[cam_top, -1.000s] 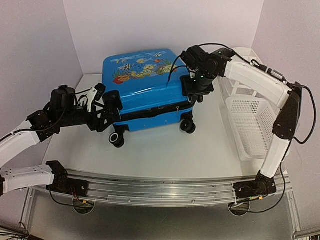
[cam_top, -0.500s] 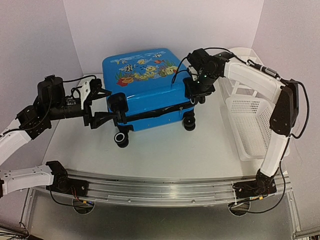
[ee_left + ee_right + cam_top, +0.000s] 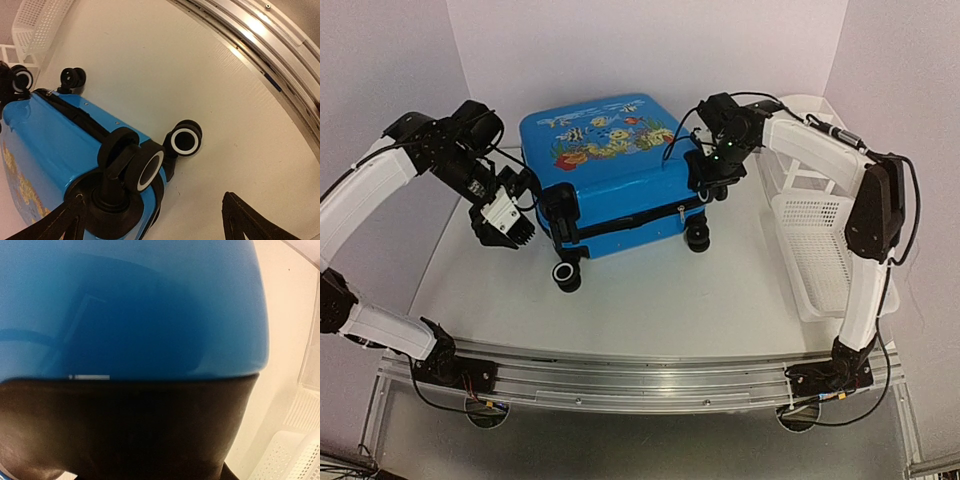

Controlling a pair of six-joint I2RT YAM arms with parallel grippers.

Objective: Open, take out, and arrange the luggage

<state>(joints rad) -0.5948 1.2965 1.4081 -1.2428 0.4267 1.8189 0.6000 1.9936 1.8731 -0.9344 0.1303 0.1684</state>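
Position of the suitcase: the blue suitcase (image 3: 610,165) lay flat at the back-centre of the table (image 3: 650,310). Its printed lid (image 3: 600,130) faced upward and its wheels faced the near edge. A white basket (image 3: 820,250) stood near it on the right, not touching.
Closure: the black zip band (image 3: 630,215) ran unbroken along the near side. The case was therefore judged shut, with the opening step not yet done.
Left gripper: the left gripper (image 3: 507,232) hung at the near-left corner, just beside a corner wheel (image 3: 142,170). Its wrist view showed the jaws spread wide, with nothing between them.
Right gripper: the right gripper (image 3: 708,185) sat against the right side of the shell, about level with the band. Its own camera was filled by blue shell and black band, so it could not be told whether the jaws were spread or pressed together.
Handling: the shell looked stiff and glossy. It was judged slippery under finger pads and too broad for either gripper to span. The weight depended on contents that were hidden.
Where to take hold: a small zip pull (image 3: 677,211) hung from the band near the right wheels (image 3: 698,238) and was judged the proper hold for opening. Once the zip was run, the lid's rim would serve for lifting. The wheel stems offered narrow holds for steadying. The handle was not in view.
Risk: a tug on the zip could slide the case across the smooth table, so the other arm would need to brace the shell.
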